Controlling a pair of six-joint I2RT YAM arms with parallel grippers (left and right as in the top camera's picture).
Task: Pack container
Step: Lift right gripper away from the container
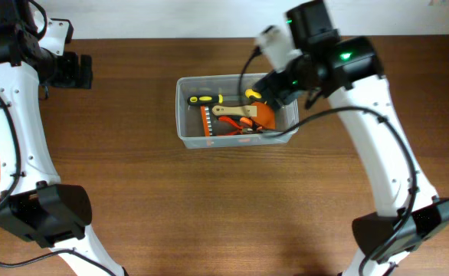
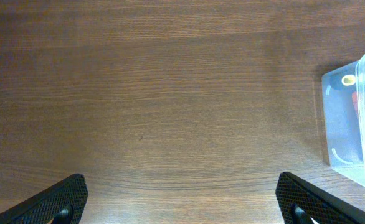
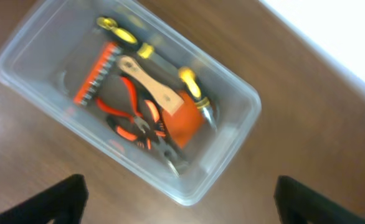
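The clear plastic container sits at the table's middle back. It holds several hand tools: yellow-and-black screwdrivers, an orange bit holder, red-handled pliers and a wooden-handled orange scraper. My right gripper is open and empty, above the container's right end. My left gripper is open and empty over bare wood at the far left; the container's end shows at the right edge of the left wrist view.
The wooden table spreads around the container. A white surface lies beyond the table's back edge. Both arm bases stand near the front corners.
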